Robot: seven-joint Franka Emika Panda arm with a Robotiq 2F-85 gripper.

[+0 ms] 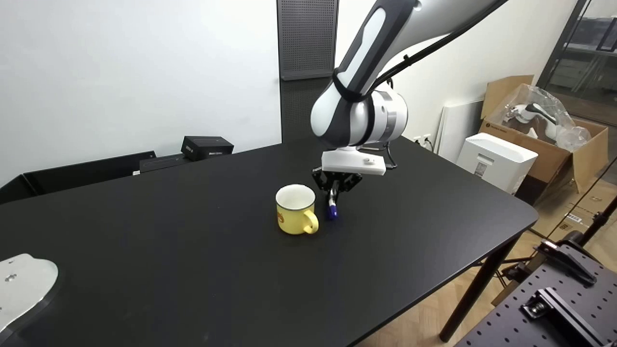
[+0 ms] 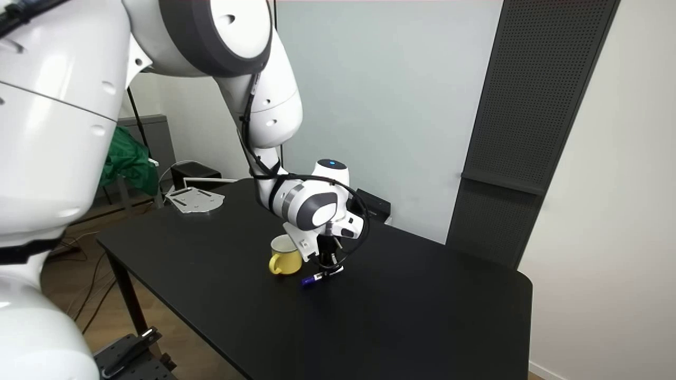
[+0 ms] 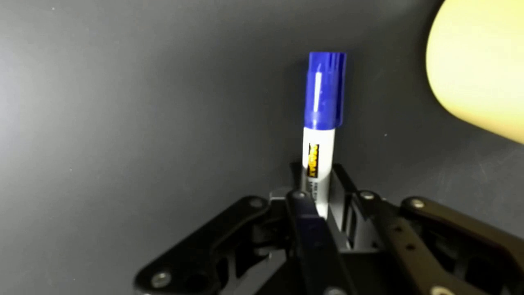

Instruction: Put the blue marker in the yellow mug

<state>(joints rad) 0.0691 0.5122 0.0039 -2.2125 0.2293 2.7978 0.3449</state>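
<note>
The yellow mug (image 1: 289, 219) stands upright on the black table, its white inside and side handle showing. It also shows in an exterior view (image 2: 288, 263) and at the upper right of the wrist view (image 3: 483, 65). The blue marker (image 3: 324, 92) has a blue cap and a white body with a label. It also shows in both exterior views (image 1: 332, 211) (image 2: 310, 280), close beside the mug. My gripper (image 3: 316, 174) is shut on its white body, with a finger on each side and the blue cap sticking out. I cannot tell whether the marker touches the table.
The black table (image 1: 193, 270) has a rounded corner. A grey metal plate (image 1: 24, 284) lies at the table's far end from the arm base. Black boxes (image 1: 207, 147) stand by the wall behind the table. A cable loops around the wrist.
</note>
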